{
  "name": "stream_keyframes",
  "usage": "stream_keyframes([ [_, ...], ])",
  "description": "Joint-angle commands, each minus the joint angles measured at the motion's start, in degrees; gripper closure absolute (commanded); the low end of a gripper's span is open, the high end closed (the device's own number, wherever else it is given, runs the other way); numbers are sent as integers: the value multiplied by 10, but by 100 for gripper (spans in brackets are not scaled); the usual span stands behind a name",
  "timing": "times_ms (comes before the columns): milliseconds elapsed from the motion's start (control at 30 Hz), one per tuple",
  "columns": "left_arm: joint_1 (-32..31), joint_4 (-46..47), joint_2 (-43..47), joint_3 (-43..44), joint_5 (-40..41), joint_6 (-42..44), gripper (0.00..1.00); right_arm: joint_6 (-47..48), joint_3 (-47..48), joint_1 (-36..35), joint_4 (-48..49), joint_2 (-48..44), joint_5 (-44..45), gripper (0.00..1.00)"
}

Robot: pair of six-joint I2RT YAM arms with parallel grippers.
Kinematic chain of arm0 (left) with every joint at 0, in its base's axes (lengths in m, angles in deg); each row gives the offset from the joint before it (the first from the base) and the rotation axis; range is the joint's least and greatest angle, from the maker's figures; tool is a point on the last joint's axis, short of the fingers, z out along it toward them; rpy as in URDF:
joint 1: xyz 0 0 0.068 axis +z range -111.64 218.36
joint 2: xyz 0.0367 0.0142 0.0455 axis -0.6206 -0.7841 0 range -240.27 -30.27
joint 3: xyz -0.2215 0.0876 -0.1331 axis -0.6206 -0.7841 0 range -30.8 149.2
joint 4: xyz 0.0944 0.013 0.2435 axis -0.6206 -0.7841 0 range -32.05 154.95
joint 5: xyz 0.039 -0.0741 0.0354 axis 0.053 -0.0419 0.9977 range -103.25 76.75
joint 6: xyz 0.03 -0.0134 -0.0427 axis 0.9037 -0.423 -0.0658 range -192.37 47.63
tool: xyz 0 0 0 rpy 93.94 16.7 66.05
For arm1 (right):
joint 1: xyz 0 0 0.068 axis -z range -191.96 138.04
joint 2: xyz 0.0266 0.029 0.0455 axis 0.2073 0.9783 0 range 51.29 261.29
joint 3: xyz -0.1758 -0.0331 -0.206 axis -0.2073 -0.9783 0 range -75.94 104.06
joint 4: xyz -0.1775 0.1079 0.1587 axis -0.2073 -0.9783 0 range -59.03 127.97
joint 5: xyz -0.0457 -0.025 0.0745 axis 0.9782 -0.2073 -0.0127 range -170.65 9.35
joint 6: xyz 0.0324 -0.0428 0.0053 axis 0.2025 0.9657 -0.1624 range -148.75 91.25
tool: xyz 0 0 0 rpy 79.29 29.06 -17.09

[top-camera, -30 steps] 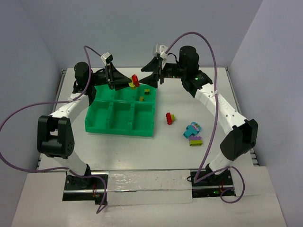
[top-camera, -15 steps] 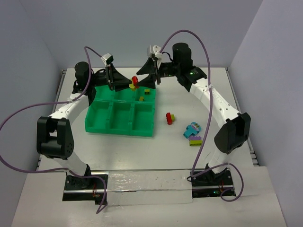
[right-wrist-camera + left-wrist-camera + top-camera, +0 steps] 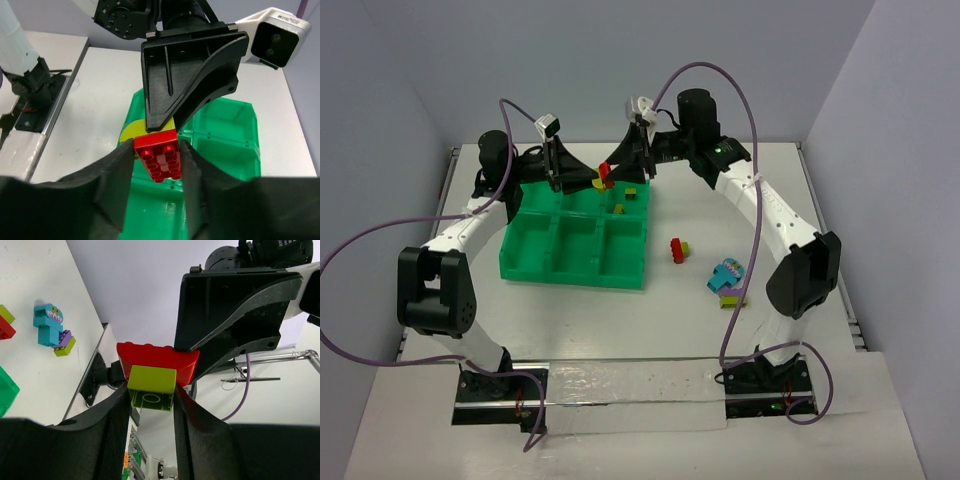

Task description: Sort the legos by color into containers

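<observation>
Top view: we find both arms meeting above the back row of the green tray. A red brick joined to a yellow-green brick hangs in the air between them. Small bricks lie in the back right compartment. A red and yellow-green pair and a cyan and purple cluster rest on the surface right of the tray

Left wrist view: the left jaws are clamped on the yellow-green brick, the red brick touching its far side

Right wrist view: the right jaws are closing on the red brick, above the tray
</observation>
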Motion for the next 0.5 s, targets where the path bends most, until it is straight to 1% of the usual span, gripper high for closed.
stream_keyframes([
  [0,-3,2,26,34,-8,15,100,-5,26,-5,4,5,-24,60],
  [67,-4,2,25,36,-9,15,100,-9,26,-6,8,5,-26,59],
  [300,-6,1,22,45,-19,21,100,-12,40,-8,3,22,-32,46],
  [467,-9,1,18,47,-22,21,100,-9,49,-12,-5,35,-29,47],
])
